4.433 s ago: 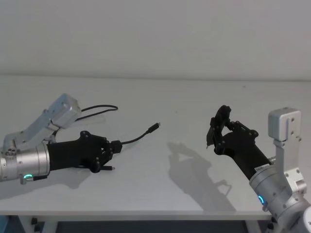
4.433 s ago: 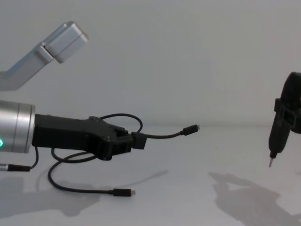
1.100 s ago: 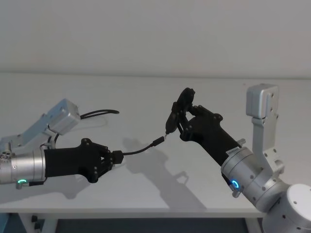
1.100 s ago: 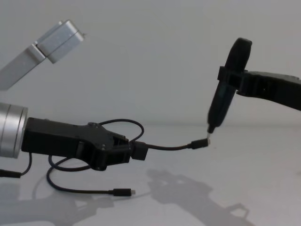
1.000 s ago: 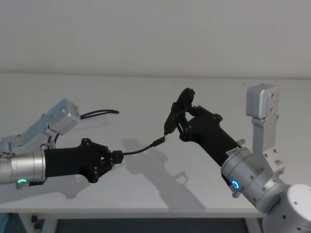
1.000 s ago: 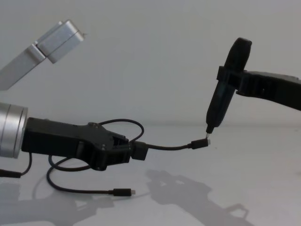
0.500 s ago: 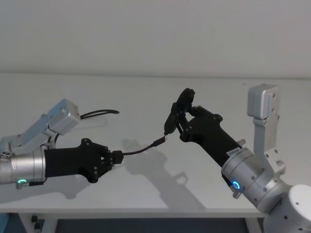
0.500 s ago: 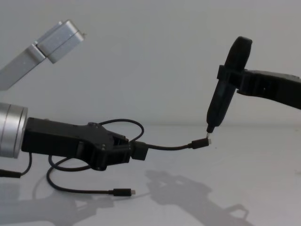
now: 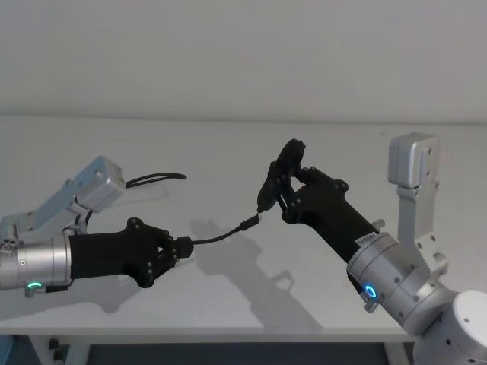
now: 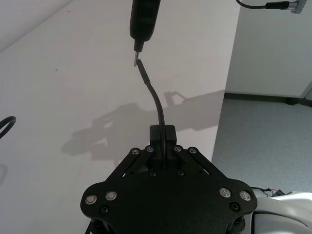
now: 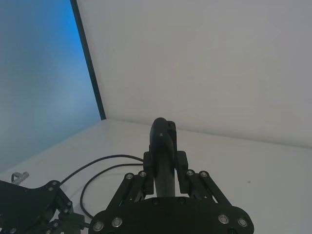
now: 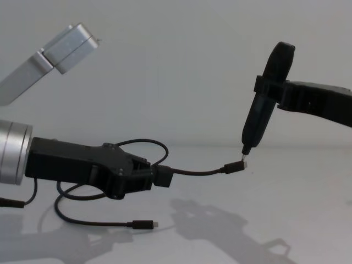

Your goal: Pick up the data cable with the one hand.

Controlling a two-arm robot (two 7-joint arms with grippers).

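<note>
The data cable (image 9: 217, 236) is a thin black cord, and my left gripper (image 9: 183, 249) is shut on it just above the table. From the jaws it curves out to a small plug (image 12: 235, 166) held in the air. Behind the gripper its loop (image 12: 143, 144) trails back, and its other plug (image 12: 144, 224) lies on the table. My right gripper (image 9: 288, 196) is shut on a black pen-shaped tool (image 12: 264, 110). The tool's metal tip rests at the raised plug (image 10: 141, 72). In the left wrist view the cable (image 10: 157, 105) bends up and to the left out of the left gripper (image 10: 163, 139).
The white table (image 9: 228, 304) has its front edge close below both arms. A short lead with a silver plug (image 12: 11, 203) lies at the far left. Slack cable loops (image 9: 156, 176) lie behind the left arm. A plain wall stands behind the table.
Since 4.4 s ago my right arm swung left and brought the tool's tip to the raised plug. Over the last second nothing has visibly moved.
</note>
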